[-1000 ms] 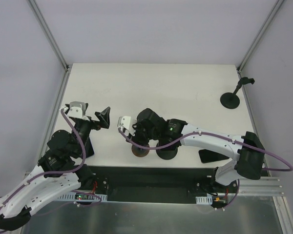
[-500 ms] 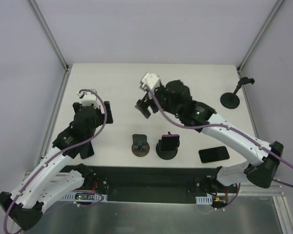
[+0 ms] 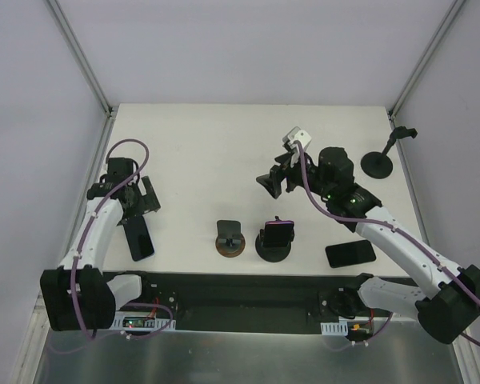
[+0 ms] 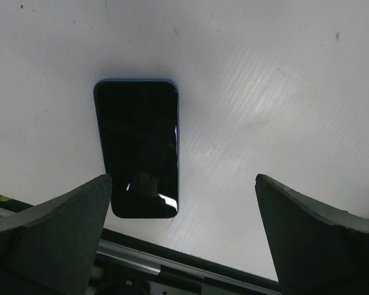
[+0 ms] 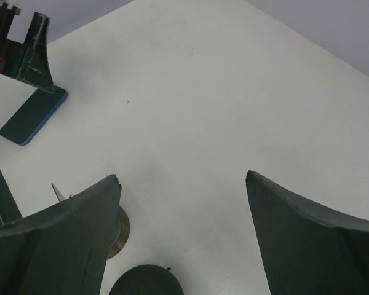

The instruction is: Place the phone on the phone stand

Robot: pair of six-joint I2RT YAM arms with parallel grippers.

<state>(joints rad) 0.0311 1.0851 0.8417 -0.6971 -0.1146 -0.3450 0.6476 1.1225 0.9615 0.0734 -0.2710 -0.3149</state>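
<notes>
A dark blue phone (image 3: 138,240) lies flat near the table's left front edge. My left gripper (image 3: 136,200) hovers open just beyond its far end. In the left wrist view the phone (image 4: 138,147) sits close to the left finger, and the left gripper (image 4: 183,178) holds nothing. An empty phone stand (image 3: 230,238) with a brown round base stands at front centre. Beside it, a black round stand (image 3: 277,240) holds a purple-edged phone upright. My right gripper (image 3: 272,182) hangs open and empty above the table behind these stands, and the right gripper (image 5: 183,176) points nearly sideways.
Another black phone (image 3: 350,254) lies flat at the front right. A tall black stand with a round foot (image 3: 378,162) stands at the far right. The right wrist view catches the brown stand base (image 5: 120,230), the black base (image 5: 144,279) and the blue phone (image 5: 34,114).
My right gripper has opened and pulled away from the stands toward the back right, leaving the purple-edged phone on the black stand. My left arm has come down by the blue phone.
</notes>
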